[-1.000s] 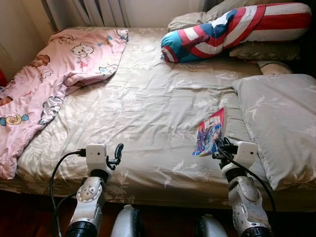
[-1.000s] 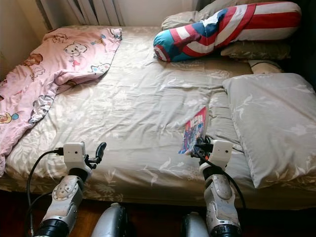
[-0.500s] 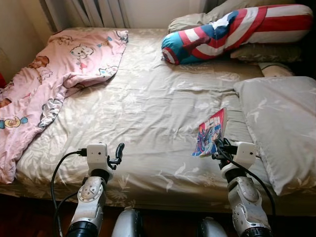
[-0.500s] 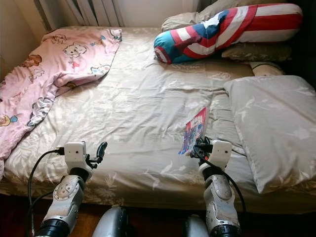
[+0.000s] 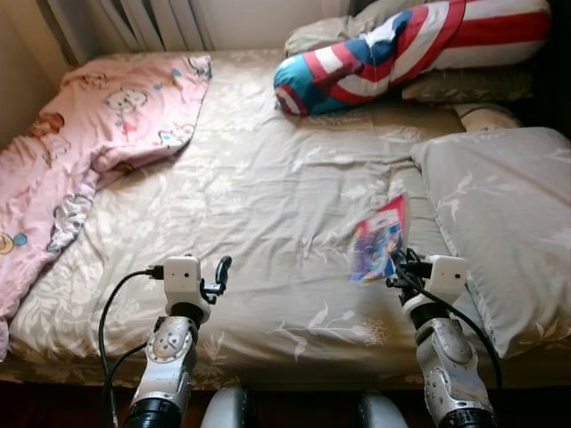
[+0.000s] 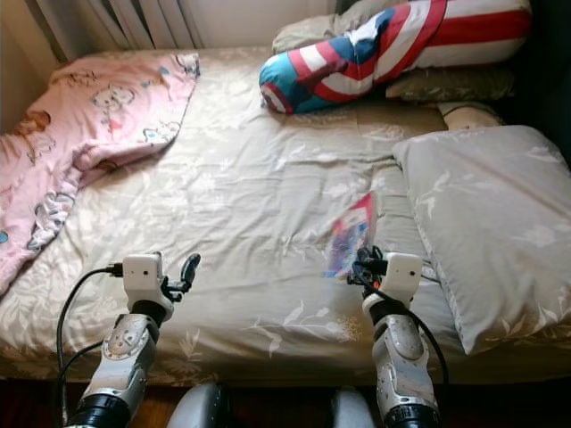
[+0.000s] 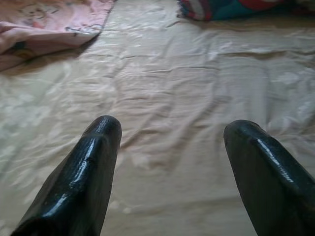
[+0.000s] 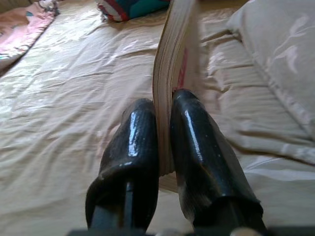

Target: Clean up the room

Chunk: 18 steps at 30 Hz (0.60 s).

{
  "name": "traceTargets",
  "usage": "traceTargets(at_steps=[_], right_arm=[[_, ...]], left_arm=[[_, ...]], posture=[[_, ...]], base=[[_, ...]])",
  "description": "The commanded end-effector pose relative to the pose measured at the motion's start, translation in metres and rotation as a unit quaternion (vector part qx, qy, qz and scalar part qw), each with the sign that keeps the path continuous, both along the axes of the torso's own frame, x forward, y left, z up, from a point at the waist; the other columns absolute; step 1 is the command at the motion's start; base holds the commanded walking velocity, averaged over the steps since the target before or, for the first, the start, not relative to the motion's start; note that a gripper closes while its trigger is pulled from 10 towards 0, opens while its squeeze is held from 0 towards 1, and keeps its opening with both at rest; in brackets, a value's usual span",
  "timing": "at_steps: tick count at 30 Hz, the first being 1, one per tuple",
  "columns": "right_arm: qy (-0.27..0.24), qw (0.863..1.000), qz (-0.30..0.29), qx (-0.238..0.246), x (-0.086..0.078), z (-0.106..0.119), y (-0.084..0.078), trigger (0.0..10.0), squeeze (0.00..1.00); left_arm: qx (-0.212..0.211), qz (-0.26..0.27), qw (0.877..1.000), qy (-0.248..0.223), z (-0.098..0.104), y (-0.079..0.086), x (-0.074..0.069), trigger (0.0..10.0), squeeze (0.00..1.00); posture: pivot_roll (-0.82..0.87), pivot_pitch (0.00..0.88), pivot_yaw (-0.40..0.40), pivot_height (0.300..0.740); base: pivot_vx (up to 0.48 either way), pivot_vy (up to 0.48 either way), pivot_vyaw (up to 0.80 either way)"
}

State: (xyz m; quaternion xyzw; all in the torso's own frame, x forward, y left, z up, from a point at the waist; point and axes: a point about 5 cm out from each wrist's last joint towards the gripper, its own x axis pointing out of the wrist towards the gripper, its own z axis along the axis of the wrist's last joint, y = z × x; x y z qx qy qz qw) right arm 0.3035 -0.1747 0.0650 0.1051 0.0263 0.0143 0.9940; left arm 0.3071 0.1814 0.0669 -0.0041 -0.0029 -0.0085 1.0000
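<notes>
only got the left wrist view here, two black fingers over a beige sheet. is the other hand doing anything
Observer: Yes. The right hand is shut on a comic book, pinching its lower edge.
Operator: is the book lying flat
Observer: No, it stands on edge above the bed sheet, cover facing the robot's left.
Operator: whats next to it
Observer: A grey pillow lies just to its right, at the bed's right side.
Operator: and my side
Observer: The left hand is open over bare sheet; a pink blanket is bunched along the far left.
</notes>
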Motion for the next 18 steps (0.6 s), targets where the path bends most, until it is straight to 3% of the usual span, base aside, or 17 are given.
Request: traceTargets(at_steps=[1, 6, 8, 10, 11, 12, 18], right_arm=[[-0.017, 1.000, 0.010, 0.003, 0.004, 0.007, 0.004, 10.0, 0.00], [-0.006, 0.998, 0.029, 0.059, 0.008, 0.006, 0.002, 10.0, 0.00], [-0.012, 0.992, 0.043, 0.118, 0.011, 0.011, 0.002, 10.0, 0.00], [-0.021, 0.978, 0.057, 0.201, 0.014, 0.018, 0.000, 10.0, 0.00], [-0.021, 0.978, 0.057, 0.201, 0.014, 0.018, 0.000, 10.0, 0.00], [-0.003, 0.969, 0.081, 0.232, 0.014, 0.017, -0.001, 10.0, 0.00], [0.025, 0.959, 0.095, 0.264, 0.011, 0.003, -0.006, 10.0, 0.00]], left_arm=[[0.001, 0.009, 1.000, 0.014, -0.005, 0.005, -0.004, 10.0, 0.00], [0.002, 0.008, 1.000, 0.014, -0.005, 0.006, -0.005, 10.0, 0.00], [0.005, 0.008, 1.000, 0.015, -0.005, 0.007, -0.006, 10.0, 0.00], [0.008, 0.008, 1.000, 0.016, -0.005, 0.010, -0.007, 10.0, 0.00], [0.008, 0.008, 1.000, 0.016, -0.005, 0.010, -0.007, 10.0, 0.00], [0.010, 0.009, 1.000, 0.017, -0.005, 0.012, -0.008, 10.0, 0.00], [0.014, 0.008, 1.000, 0.019, -0.005, 0.016, -0.010, 10.0, 0.00]], posture=[[-0.12, 0.148, 0.064, 0.634], [-0.11, 0.156, 0.067, 0.634], [-0.10, 0.159, 0.069, 0.634], [-0.10, 0.162, 0.072, 0.634], [-0.10, 0.162, 0.072, 0.634], [-0.10, 0.167, 0.076, 0.634], [-0.09, 0.175, 0.085, 0.634]], base=[[0.000, 0.000, 0.00], [0.000, 0.000, 0.00], [0.000, 0.000, 0.00], [0.000, 0.000, 0.00], [0.000, 0.000, 0.00], [0.000, 0.000, 0.00], [0.000, 0.000, 0.00]])
